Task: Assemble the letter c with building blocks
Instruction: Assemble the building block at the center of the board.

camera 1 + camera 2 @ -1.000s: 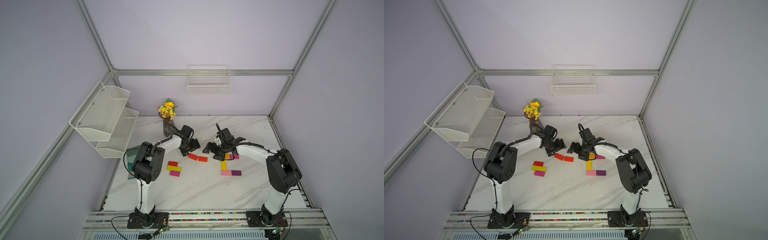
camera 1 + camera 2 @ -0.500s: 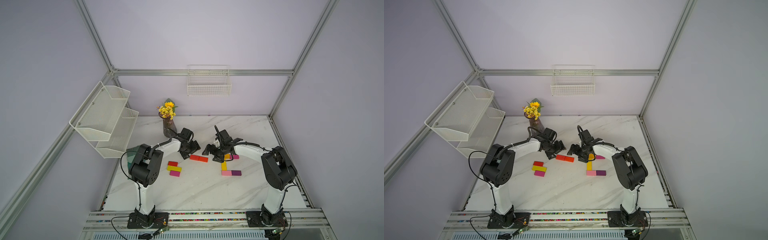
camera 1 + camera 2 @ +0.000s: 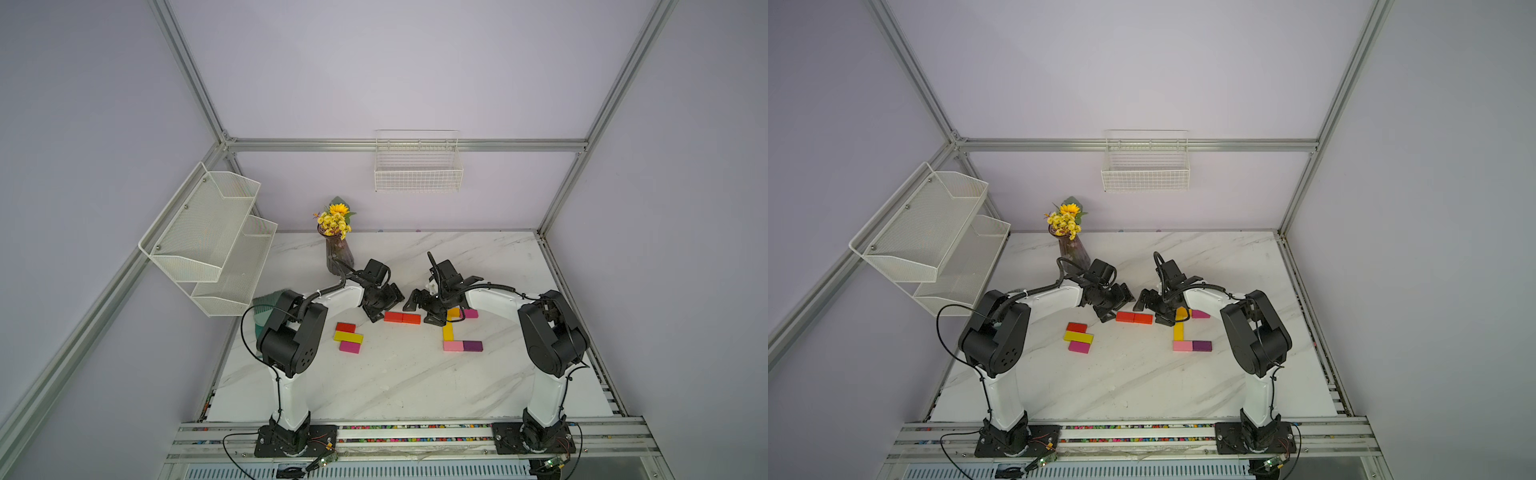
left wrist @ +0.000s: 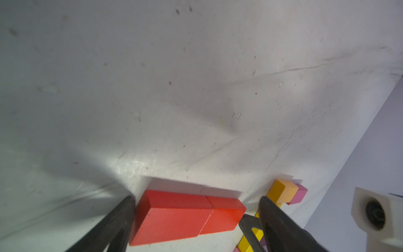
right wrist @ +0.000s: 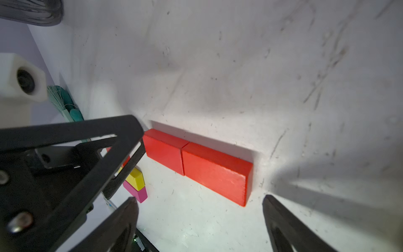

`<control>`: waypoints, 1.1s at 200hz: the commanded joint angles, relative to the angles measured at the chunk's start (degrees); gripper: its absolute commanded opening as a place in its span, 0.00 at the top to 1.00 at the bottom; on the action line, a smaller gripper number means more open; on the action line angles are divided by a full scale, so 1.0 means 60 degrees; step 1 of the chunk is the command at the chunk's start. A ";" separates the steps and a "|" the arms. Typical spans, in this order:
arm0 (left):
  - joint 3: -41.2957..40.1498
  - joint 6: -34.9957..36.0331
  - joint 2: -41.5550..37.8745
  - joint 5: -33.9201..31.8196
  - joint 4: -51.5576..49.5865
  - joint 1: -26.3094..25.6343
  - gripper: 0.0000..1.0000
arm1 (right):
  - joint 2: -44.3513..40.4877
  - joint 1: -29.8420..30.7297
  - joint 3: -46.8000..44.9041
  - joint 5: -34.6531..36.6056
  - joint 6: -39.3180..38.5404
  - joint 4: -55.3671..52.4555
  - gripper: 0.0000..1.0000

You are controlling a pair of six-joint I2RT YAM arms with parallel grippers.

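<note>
**Two red blocks end to end, an open gripper at each end**

The red block (image 3: 393, 317) and the orange-red block (image 3: 411, 318) lie flat in front of the vase (image 3: 338, 257), their shared long axis running crosswise. The left gripper (image 3: 386, 307), nearer the vase, and the right gripper (image 3: 420, 312), farther from it, both gape empty. Farther still, a yellow block (image 3: 447, 331) points front-to-back.
</note>
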 commanded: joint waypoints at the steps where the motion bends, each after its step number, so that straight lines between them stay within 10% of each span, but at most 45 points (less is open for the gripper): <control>1: -0.0339 -0.0423 -0.0176 0.0109 0.0001 -0.0104 0.11 | 0.0218 -0.0050 0.0323 -0.0092 -0.0097 0.0215 0.09; 105: -0.0767 -0.0850 -0.0911 -0.0190 0.0062 0.0155 0.09 | -0.0292 -0.0050 0.0409 -0.0113 -0.0091 -0.0017 0.09; 165: -0.0329 0.0016 -0.2646 -0.1566 -0.2654 0.0893 0.06 | -0.0988 0.0242 0.0599 -0.0129 -0.0081 -0.0159 0.09; 220: -0.2996 -0.0909 -0.5144 -0.2387 -0.3225 0.1709 0.05 | -0.0932 0.1078 0.0555 -0.0002 0.0183 0.0288 0.09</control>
